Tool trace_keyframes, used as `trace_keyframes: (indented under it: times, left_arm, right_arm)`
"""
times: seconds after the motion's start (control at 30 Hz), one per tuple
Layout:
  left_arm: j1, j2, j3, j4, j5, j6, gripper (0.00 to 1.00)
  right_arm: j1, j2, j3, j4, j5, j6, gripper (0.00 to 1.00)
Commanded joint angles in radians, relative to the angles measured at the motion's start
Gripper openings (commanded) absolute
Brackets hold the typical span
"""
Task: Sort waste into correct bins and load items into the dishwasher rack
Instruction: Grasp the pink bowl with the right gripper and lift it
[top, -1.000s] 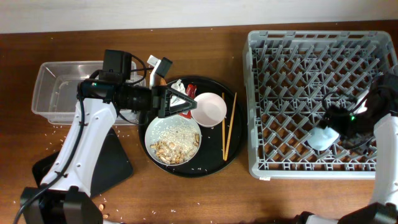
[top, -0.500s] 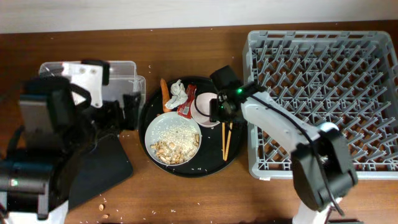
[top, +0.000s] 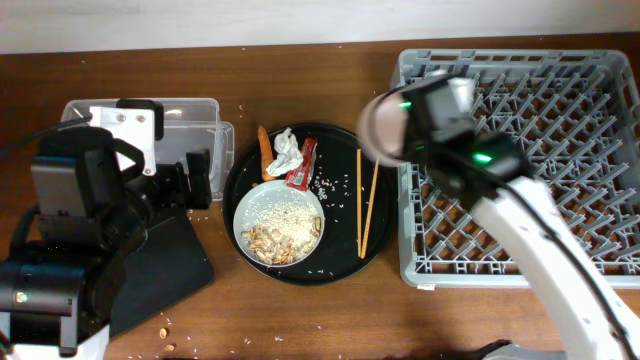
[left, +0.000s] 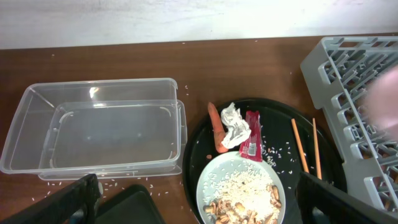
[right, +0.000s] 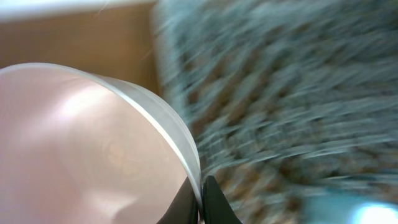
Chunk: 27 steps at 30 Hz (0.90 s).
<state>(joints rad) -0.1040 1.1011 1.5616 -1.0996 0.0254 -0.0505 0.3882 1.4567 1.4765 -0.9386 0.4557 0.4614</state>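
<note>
My right gripper (top: 404, 134) is shut on the rim of the small white bowl (top: 382, 125), which hangs tilted above the left edge of the grey dishwasher rack (top: 520, 170). The right wrist view shows the bowl (right: 81, 143) pinched between both fingers (right: 211, 202), with the rack (right: 298, 93) blurred behind. My left gripper (left: 199, 205) is open above the table beside the clear tub (left: 99, 134). The grey plate (top: 278, 225) carries rice and nut scraps. Carrot (top: 264, 148), tissue (top: 285, 148), red wrapper (top: 303, 164) and chopsticks (top: 365, 205) lie around it.
All of these lie on a large round black tray (top: 335, 262). A shallow black rectangular tray (top: 175, 268) sits under my left arm, in front of the tub. Rice grains are scattered on the wood near the tub. A pale blue patch (right: 367, 211) shows in the rack.
My right gripper has shut on the bowl and lifted it off the round tray toward the rack. My left arm drew back from the tray to the tub side, gripper open.
</note>
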Motion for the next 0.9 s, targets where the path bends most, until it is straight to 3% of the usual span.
trace_keyframes:
  times: [0.0,0.17,0.37,0.57,0.6,0.7,0.8,0.87]
  left_arm:
    - [0.004,-0.010,-0.003,0.002,-0.007,-0.013,0.99]
    - [0.004,-0.010,-0.003,0.002,-0.007,-0.013,0.99]
    - [0.004,-0.010,-0.003,0.002,-0.007,-0.013,0.99]
    - [0.004,-0.010,-0.003,0.002,-0.007,-0.013,0.99]
    - [0.004,-0.010,-0.003,0.002,-0.007,-0.013,0.99]
    - [0.004,-0.010,-0.003,0.002,-0.007,-0.013,0.99]
    - [0.004,-0.010,-0.003,0.002,-0.007,-0.013,0.99]
    - [0.004,-0.010,-0.003,0.002,-0.007,-0.013,0.99]
  right_arm:
    - [-0.120,0.018,0.008,0.009,0.451,-0.032,0.04]
    - [-0.272,0.353,0.007,0.077,0.847,-0.091,0.04]
    - [-0.289,0.514,0.006,0.078,0.857,-0.091,0.04]
    - [-0.122,0.521,0.005,0.005,0.784,-0.091,0.04]
    - [-0.112,0.521,0.005,-0.037,0.781,-0.090,0.20]
    - [-0.112,0.477,0.015,-0.142,0.634,-0.056,0.81]
    - [-0.086,0.302,0.074,-0.175,0.256,-0.065,0.93]
    - [-0.041,0.203,0.106,-0.167,-0.158,-0.065,0.89]
